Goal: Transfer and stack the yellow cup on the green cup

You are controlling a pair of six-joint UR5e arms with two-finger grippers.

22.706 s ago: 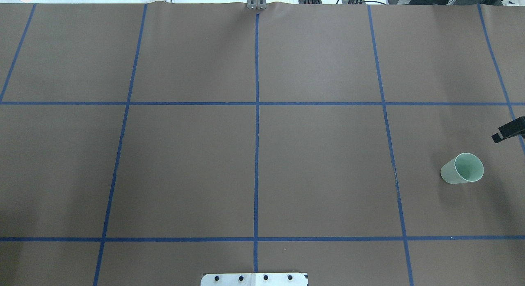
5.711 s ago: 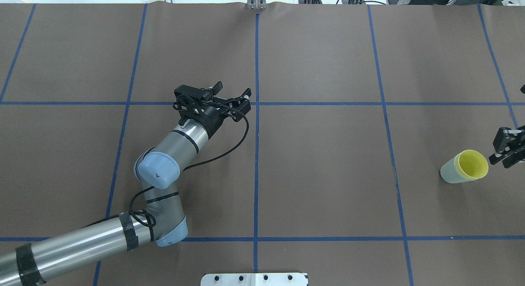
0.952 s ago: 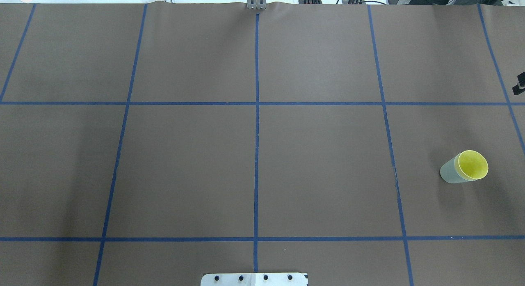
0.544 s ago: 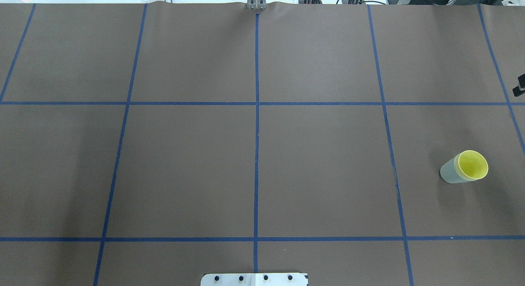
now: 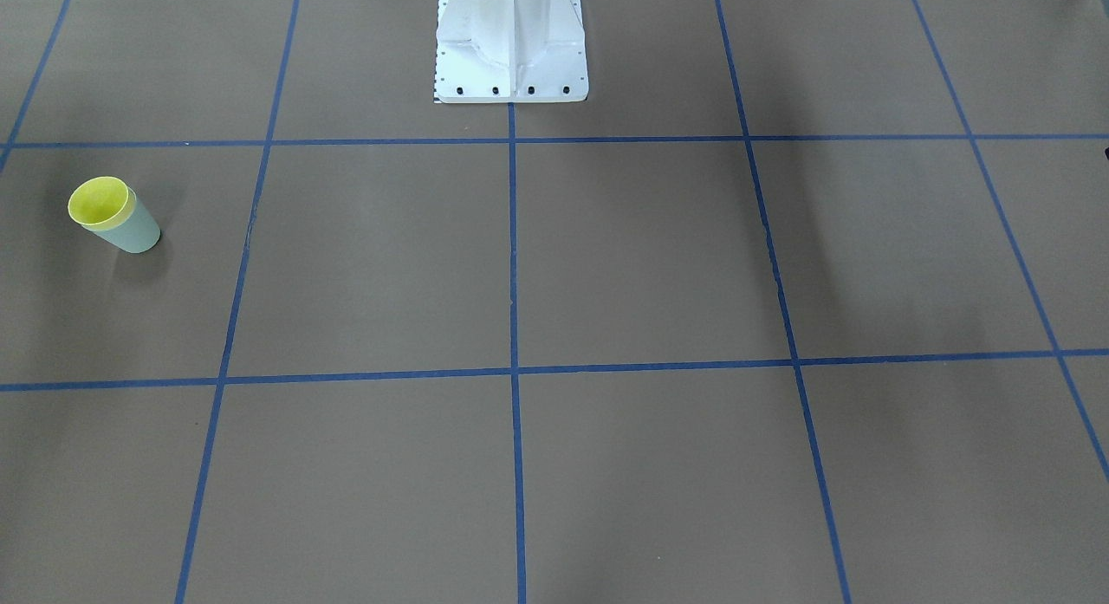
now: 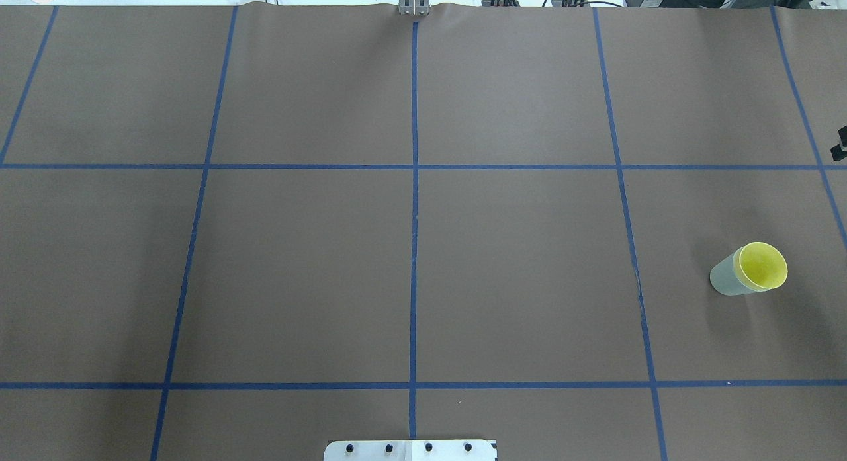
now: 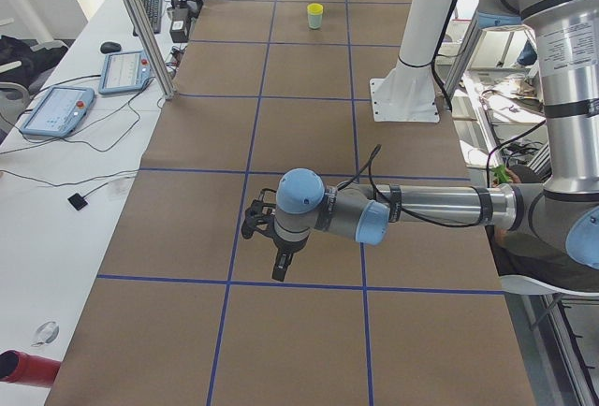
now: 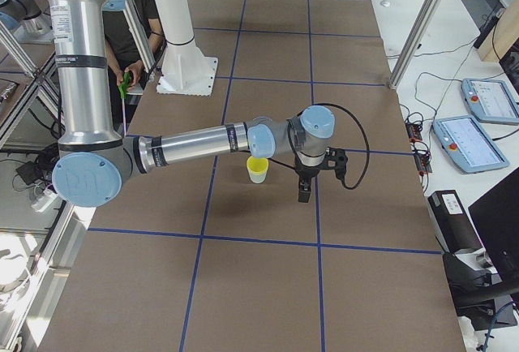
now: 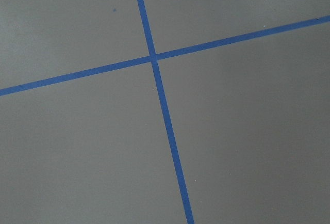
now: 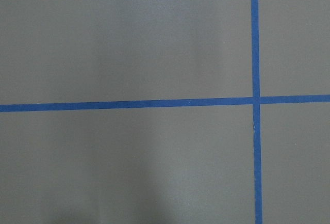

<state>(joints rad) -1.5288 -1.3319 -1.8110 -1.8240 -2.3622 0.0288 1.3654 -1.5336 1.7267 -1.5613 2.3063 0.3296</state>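
Note:
The yellow cup (image 6: 763, 265) sits nested inside the green cup (image 6: 726, 280), upright at the table's right side. The pair also shows in the front-facing view, with the yellow cup (image 5: 98, 202) in the green cup (image 5: 137, 234), and in the exterior right view (image 8: 257, 169). My right gripper (image 8: 304, 194) hangs pointing down a short way from the cups, apart from them. Only a black sliver of it (image 6: 840, 145) shows at the overhead view's right edge. My left gripper (image 7: 279, 268) points down over the table's left end, far from the cups. I cannot tell either gripper's state.
The white robot base plate (image 5: 511, 75) stands at the table's robot-side edge. Blue tape lines divide the brown table cover (image 6: 516, 269). Aluminium frame posts (image 7: 140, 22) and tablets (image 7: 58, 108) stand along the operators' side. A person (image 8: 138, 11) sits behind the robot base.
The yellow cup, absent at first, now sits in the green cup. The left arm has left the overhead view. The right gripper has drawn back from the cups to the right edge.

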